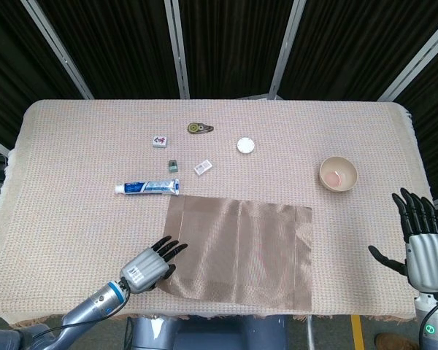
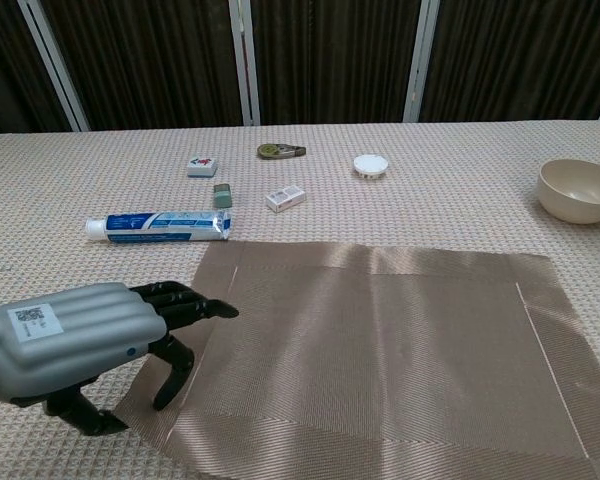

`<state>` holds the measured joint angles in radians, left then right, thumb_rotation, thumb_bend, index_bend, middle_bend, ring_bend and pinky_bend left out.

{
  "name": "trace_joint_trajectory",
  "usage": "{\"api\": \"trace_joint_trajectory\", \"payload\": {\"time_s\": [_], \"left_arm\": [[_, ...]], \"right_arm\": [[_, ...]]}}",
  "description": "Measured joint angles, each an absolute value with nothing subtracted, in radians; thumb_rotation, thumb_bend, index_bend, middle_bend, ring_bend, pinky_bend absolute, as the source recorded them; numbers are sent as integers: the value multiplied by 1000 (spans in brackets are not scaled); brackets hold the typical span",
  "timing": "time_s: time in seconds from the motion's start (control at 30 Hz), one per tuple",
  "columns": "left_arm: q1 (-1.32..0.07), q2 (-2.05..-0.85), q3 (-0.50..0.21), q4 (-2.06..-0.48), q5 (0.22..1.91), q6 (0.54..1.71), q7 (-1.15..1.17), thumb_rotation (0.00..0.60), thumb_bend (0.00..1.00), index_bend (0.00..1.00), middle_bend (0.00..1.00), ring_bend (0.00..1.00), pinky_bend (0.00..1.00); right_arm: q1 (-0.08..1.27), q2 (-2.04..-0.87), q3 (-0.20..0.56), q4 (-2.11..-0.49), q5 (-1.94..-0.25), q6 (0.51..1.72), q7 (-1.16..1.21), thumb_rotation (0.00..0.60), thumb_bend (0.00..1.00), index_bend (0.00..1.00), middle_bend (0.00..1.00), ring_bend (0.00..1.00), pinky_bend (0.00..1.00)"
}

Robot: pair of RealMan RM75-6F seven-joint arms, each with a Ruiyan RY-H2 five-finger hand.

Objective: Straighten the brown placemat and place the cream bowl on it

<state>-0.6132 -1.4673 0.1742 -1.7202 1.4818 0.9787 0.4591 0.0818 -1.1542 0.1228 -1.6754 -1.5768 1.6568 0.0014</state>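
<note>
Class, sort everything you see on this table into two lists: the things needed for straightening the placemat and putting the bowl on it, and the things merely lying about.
Belongs to the job:
brown placemat
cream bowl
left hand, at the placemat's left edge

Just lying about:
toothpaste tube
white round cap
mahjong tile
correction tape
small white box
small green eraser

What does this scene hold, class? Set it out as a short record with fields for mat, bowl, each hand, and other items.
mat: brown placemat, flat, near front edge, roughly square to table
bowl: cream bowl, on the cloth right of mat, not on it
left hand: left hand at mat's left edge, fingertips on it
right hand: right hand, fingers spread, empty
other items: toothpaste, white cap
</note>
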Motion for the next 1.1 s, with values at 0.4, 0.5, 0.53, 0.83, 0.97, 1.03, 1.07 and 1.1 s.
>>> {"api": "trace_joint_trajectory", "payload": {"time_s": [0.4, 0.5, 0.53, 0.83, 0.97, 1.03, 1.07, 1.1], "left_arm": [[-577, -1404, 235, -1803, 1475, 951, 469, 600, 503, 690, 0, 0, 0], [-572, -1403, 236, -1802, 1482, 952, 472, 600, 502, 687, 0, 0, 0], [-570, -1403, 235, -1801, 1483, 953, 472, 600, 500, 686, 0, 0, 0], [-558, -1393, 233, -1798, 1485, 954, 472, 600, 179, 298, 0, 0, 0], [-562, -1378, 238, -1804, 1485, 935, 464, 600, 0, 0, 0, 0, 0], [-566, -1368, 240, -1812, 1485, 925, 447, 600, 0, 0, 0, 0, 0], [-567, -1364, 240, -1815, 1486, 923, 436, 600, 0, 0, 0, 0, 0], [-568, -1357, 240, -1820, 1489, 922, 418, 600, 0, 0, 0, 0, 0]], "right_arm": [[79, -1158, 121, -1682, -1590, 1659, -12, 600, 0, 0, 0, 0, 0], [78, -1159, 121, -1683, -1593, 1662, -14, 600, 0, 0, 0, 0, 0], [77, -1159, 121, -1684, -1593, 1662, -15, 600, 0, 0, 0, 0, 0], [75, -1158, 123, -1685, -1594, 1663, -13, 600, 0, 0, 0, 0, 0], [75, -1157, 124, -1685, -1594, 1663, -12, 600, 0, 0, 0, 0, 0], [75, -1157, 124, -1685, -1594, 1662, -12, 600, 0, 0, 0, 0, 0], [75, -1157, 124, -1685, -1594, 1661, -13, 600, 0, 0, 0, 0, 0], [75, -1157, 123, -1685, -1594, 1660, -13, 600, 0, 0, 0, 0, 0]]}}
